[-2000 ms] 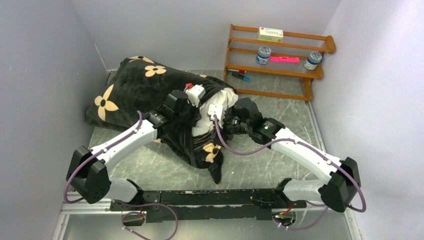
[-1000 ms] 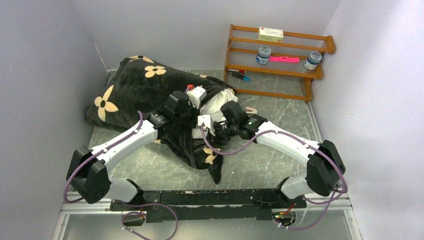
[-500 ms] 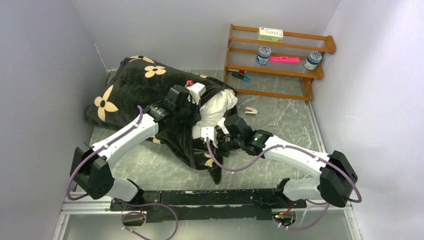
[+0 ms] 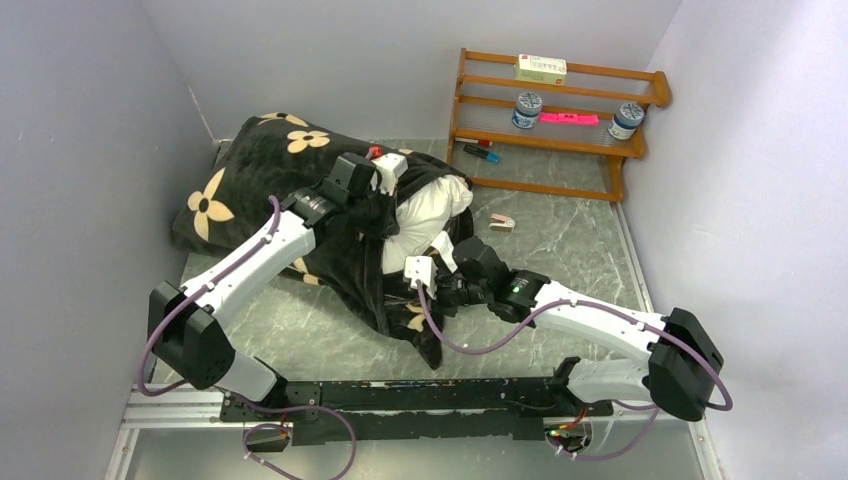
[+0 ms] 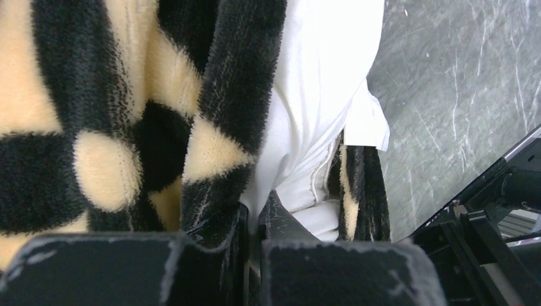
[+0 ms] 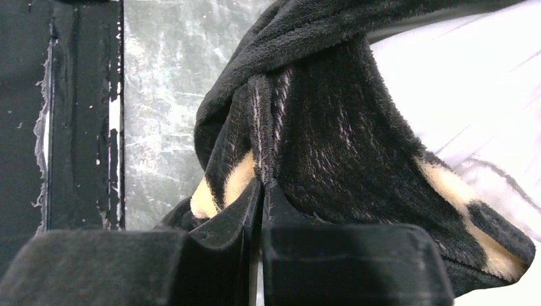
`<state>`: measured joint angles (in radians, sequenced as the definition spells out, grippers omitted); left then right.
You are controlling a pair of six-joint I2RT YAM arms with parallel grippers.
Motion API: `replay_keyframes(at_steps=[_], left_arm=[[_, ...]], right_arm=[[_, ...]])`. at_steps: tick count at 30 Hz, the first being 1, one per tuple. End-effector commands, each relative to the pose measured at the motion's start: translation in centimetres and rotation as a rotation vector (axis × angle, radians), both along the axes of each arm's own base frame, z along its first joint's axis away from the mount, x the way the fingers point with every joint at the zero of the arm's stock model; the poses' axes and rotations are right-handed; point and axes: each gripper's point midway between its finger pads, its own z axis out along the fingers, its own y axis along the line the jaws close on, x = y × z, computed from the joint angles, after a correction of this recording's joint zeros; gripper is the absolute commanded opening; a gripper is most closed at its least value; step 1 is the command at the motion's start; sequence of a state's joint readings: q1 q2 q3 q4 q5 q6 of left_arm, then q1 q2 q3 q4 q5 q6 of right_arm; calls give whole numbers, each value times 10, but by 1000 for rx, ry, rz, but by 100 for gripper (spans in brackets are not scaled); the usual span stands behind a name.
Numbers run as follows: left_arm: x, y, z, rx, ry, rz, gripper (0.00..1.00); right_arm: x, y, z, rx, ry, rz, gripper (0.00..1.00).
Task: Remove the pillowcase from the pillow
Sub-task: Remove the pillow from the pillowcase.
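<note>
The black pillowcase [image 4: 260, 170] with tan flowers lies at the back left, its open end bunched toward the middle. The white pillow [image 4: 425, 210] bulges out of that opening. My left gripper [image 4: 388, 205] sits at the pillow's exposed end. In the left wrist view it [image 5: 253, 213] is shut on a fold of white pillow [image 5: 312, 95] fabric, with the plush pillowcase [image 5: 96, 127] beside it. My right gripper [image 4: 440, 290] is nearer the front, at the cover's loose hem. In the right wrist view it [image 6: 262, 188] is shut on the black pillowcase [image 6: 319, 127], and the pillow [image 6: 459, 95] shows behind.
A wooden rack [image 4: 560, 110] stands at the back right with a box, two jars and a pink marker on it. A small pink and white object [image 4: 502, 222] lies on the marble table [image 4: 560, 230] near the rack. Grey walls close in left and right.
My right gripper has closed on the pillowcase hem and drawn back toward the near edge. The left gripper has risen slightly. More white pillow shows.
</note>
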<state>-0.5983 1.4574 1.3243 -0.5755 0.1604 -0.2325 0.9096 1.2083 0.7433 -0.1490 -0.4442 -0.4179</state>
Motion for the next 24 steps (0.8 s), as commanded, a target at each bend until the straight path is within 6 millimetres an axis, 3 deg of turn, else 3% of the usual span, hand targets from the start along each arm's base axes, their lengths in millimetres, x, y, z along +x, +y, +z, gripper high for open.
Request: replay_keyframes(at_steps=[1, 8, 11, 13, 16, 21, 24], left_arm=[[72, 19, 101, -130, -306, 189, 5], [95, 25, 142, -180, -336, 244, 5], [102, 29, 143, -187, -332, 264, 5], [97, 24, 138, -205, -342, 219, 5], [73, 7, 114, -235, -315, 92, 5], [29, -3, 55, -128, -252, -35, 5], [13, 1, 30, -50, -243, -65, 5]], right_arm=[[-51, -25, -53, -186, 211, 72, 0], [-52, -27, -65, -254, 185, 81, 0], [-54, -29, -65, -255, 174, 77, 0], [-52, -26, -57, -220, 152, 72, 0], [-45, -14, -31, -130, 94, 76, 0], [-25, 6, 17, -6, -33, 89, 35], [-7, 11, 32, 17, -78, 97, 46]])
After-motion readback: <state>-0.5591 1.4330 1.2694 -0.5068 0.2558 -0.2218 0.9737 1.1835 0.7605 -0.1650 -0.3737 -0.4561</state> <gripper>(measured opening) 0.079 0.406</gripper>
